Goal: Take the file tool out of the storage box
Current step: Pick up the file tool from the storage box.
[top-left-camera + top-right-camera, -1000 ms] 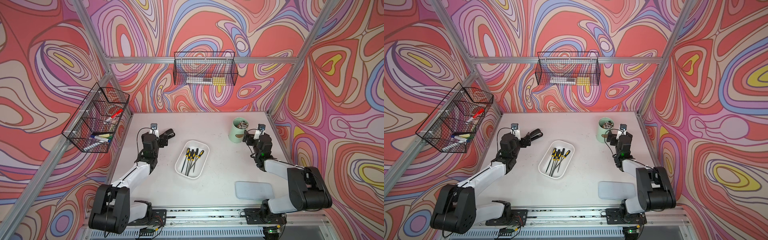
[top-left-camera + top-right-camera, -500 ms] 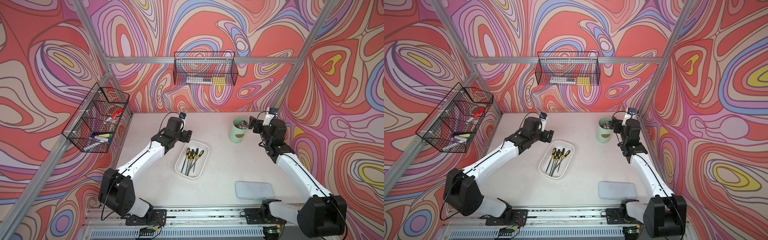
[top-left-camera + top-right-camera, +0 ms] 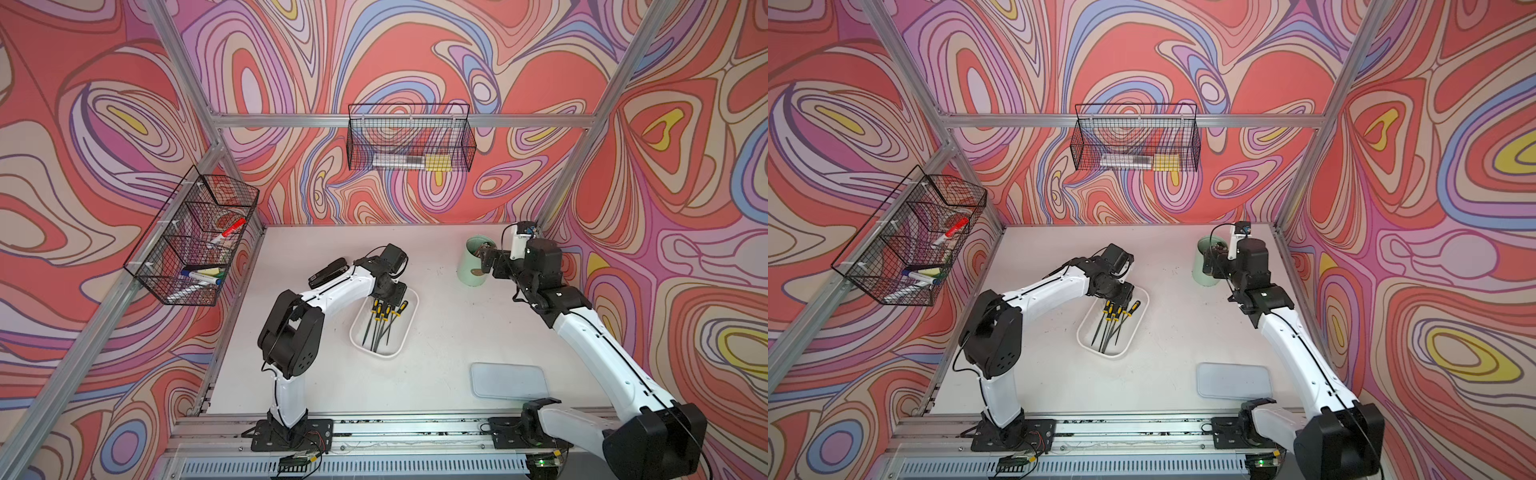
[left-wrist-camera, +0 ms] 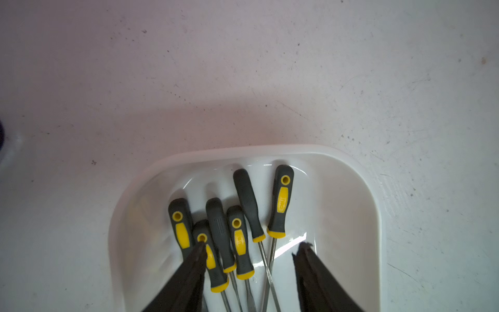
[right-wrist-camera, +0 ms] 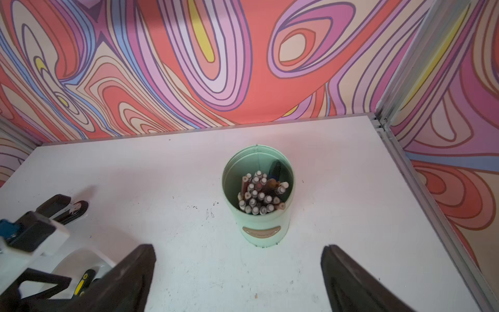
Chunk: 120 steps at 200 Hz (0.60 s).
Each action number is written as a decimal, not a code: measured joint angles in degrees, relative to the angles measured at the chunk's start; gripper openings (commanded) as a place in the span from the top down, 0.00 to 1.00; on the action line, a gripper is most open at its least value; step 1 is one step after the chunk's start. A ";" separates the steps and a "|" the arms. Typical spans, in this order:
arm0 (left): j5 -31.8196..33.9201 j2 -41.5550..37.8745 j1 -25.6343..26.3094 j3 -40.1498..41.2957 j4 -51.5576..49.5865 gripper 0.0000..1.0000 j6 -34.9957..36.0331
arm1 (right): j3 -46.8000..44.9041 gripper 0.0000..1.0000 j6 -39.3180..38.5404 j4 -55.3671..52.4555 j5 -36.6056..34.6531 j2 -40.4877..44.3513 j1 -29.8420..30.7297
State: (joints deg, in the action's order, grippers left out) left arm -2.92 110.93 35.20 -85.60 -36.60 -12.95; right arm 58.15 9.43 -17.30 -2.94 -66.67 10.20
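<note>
While the pale grey-blue lid lies flat near the front edge of the surface, well clear of the box, the step in hand is the grasp itself. No file has been lifted yet.

The left arm rises from its base on the front rail to a high elbow. Its forearm then slopes away and its wrist bends down over the far end of the white storage box, which sits mid-surface.

All six files are inside the box. Their black-and-yellow handles are bunched at the far end and their thin shafts cross toward the near end.

The left tool is still above them with its jaws apart and clamped on nothing. One fingertip overlaps a handle on the outer side of the bunch. The other stands over bare box floor, with several handles and shafts between the two.

As I judge it, the next move calls for singling out one handle. A squeeze straight down from here would likely gather two or three, so the tool should shift sideways, pinch one handle, and lift straight up past the rim.

Farther back, the right arm stretches long toward the far right corner. The right tool is spread wide and empty, facing the mint-green cup just ahead of its tips.
</note>
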 measured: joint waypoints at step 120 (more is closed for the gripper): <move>0.76 6.60 0.09 -3.69 -0.70 0.69 -4.70 | -0.22 0.03 -0.68 -2.05 -0.24 0.26 2.01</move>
State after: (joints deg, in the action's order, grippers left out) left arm -2.15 117.54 35.29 -89.30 -37.30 -17.65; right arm 57.93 8.75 -19.35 -3.18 -66.41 12.21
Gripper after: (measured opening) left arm 0.316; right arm 0.967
